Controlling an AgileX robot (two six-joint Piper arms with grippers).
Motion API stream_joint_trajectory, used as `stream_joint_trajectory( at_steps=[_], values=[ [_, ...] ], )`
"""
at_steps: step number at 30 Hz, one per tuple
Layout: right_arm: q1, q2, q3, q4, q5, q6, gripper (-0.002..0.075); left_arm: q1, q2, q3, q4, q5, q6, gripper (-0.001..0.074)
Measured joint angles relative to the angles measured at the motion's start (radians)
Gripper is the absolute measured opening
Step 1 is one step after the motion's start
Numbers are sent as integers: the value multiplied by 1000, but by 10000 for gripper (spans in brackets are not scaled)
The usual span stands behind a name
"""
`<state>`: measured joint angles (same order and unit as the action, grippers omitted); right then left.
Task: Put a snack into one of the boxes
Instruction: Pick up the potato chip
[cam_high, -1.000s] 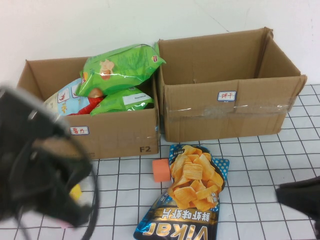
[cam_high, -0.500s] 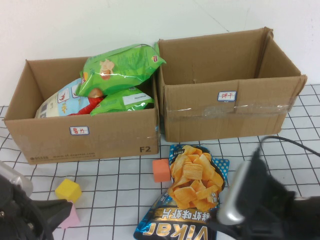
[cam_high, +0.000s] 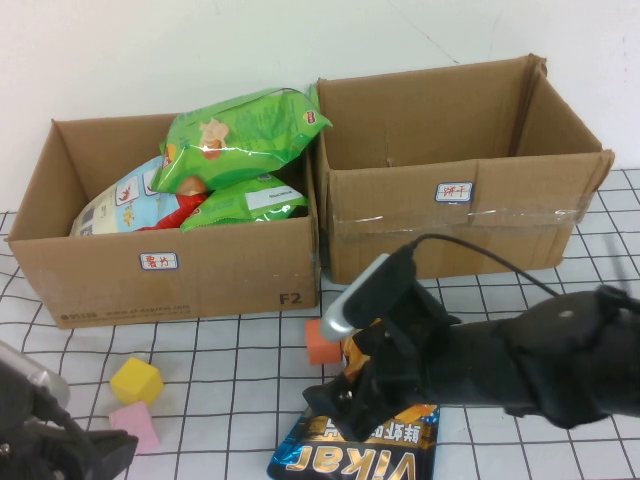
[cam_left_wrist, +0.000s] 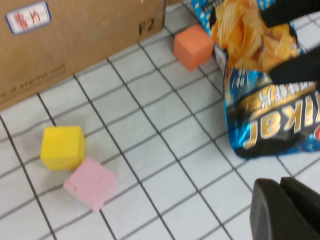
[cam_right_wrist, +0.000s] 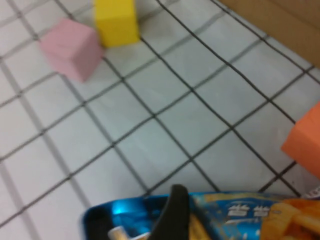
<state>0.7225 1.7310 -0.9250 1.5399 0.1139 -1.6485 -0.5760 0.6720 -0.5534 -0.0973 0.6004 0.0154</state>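
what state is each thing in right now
left box: open, packed with snack bags
right box: open, inside mostly hidden
blue chip bag: flat on the table, not lifted
orange cube: on the table beside the bag
yellow cube: touching the pink cube
right gripper: open over the bag
left gripper: shut, near table edge

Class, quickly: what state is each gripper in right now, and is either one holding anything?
Left gripper: shut, empty, parked at the table's near-left corner.
Right gripper: open, its fingers straddling the chip bag, not yet gripping it.

Plain white wall (cam_high: 150, 50) behind; white black-gridded tabletop (cam_high: 560, 300)
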Motion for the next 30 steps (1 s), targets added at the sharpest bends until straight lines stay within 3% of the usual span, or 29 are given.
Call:
stream_joint_trajectory(
  at_steps=[10, 30],
  values=[
    [0, 99, -37, 21, -108, 0, 690, 0, 0, 0, 10, 66, -8, -1],
    [0, 31, 62, 9, -64, -68, 692, 0, 0, 0, 18, 78, -15, -1]
  ],
)
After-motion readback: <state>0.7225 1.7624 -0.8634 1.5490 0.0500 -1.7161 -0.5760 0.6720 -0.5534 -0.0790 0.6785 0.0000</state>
